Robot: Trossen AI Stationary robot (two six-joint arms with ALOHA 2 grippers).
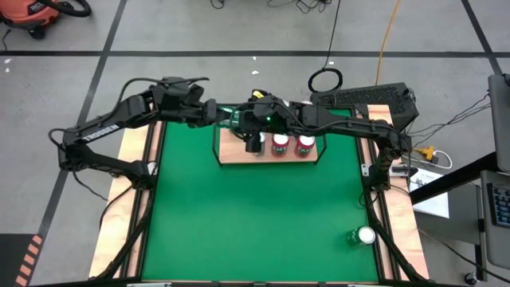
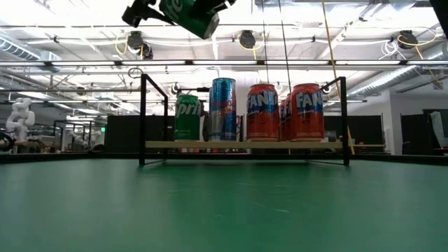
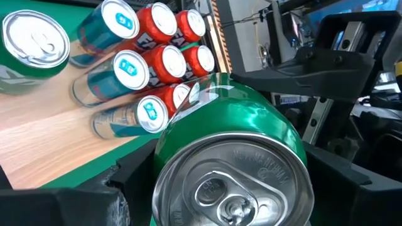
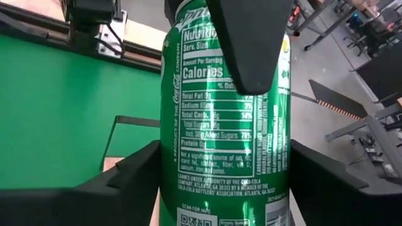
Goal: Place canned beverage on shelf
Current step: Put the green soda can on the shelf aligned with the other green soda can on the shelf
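A green soda can hangs tilted in the air above the shelf's left part, and both grippers are shut on it. My left gripper reaches it from the table's left and my right gripper from the right. The can fills both wrist views, the left and the right. The shelf, a light-wood board with a thin black rail, stands at the table's far middle. On it stand a green can, a tall blue can and red cans. My left gripper pinches the can's side wall between its two fingers, coming from the can's top end. The fingers lie along the can, and one finger shows on its label side. The can is lifted clear and tilted. My right gripper has its two fingers against opposite sides of the can's lower half. They lie across the can. The can is clear of the shelf and the table.
Another green can stands on the green mat near the table's near right corner. Pale wooden strips run along the table's sides. The green mat between the shelf and the near edge is open room.
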